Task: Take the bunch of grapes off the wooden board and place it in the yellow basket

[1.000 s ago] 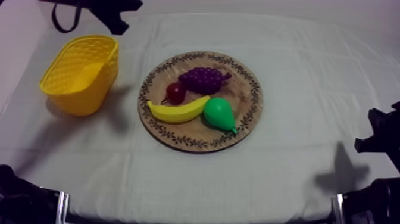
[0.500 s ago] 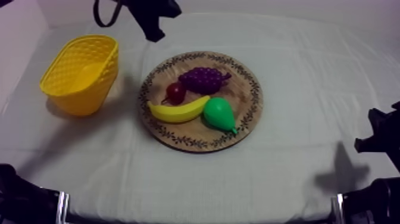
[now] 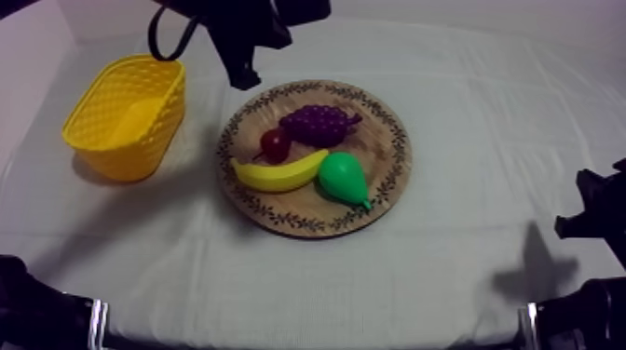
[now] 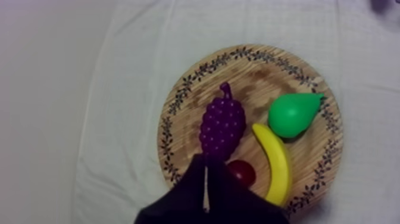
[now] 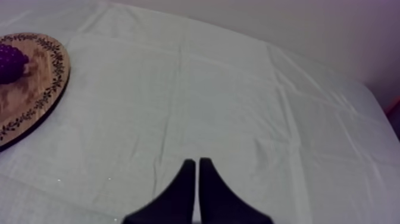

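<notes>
The bunch of grapes (image 3: 317,123) lies on the far half of the wooden board (image 3: 396,177), with its stem pointing right. The small red fruit (image 3: 275,144) sits just beside its near-left end, and the banana (image 3: 278,174) and pear (image 3: 343,179) lie nearer. The left gripper (image 3: 245,78) hangs above the board's far-left rim, between the yellow basket (image 3: 140,140) and the grapes. Its 2 fingers are pressed together into a narrow wedge and hold nothing. I judge this to be the approach: the fingers must part before they go down over the bunch. The red fruit crowds one end, so a grip across the middle of the bunch looks safer. The basket stands at the left, near the board, which makes for a short carry and likely explains why this arm works. The right gripper (image 5: 196,167) hangs well above the table at the right, well apart from the board, closed on nothing.
</notes>
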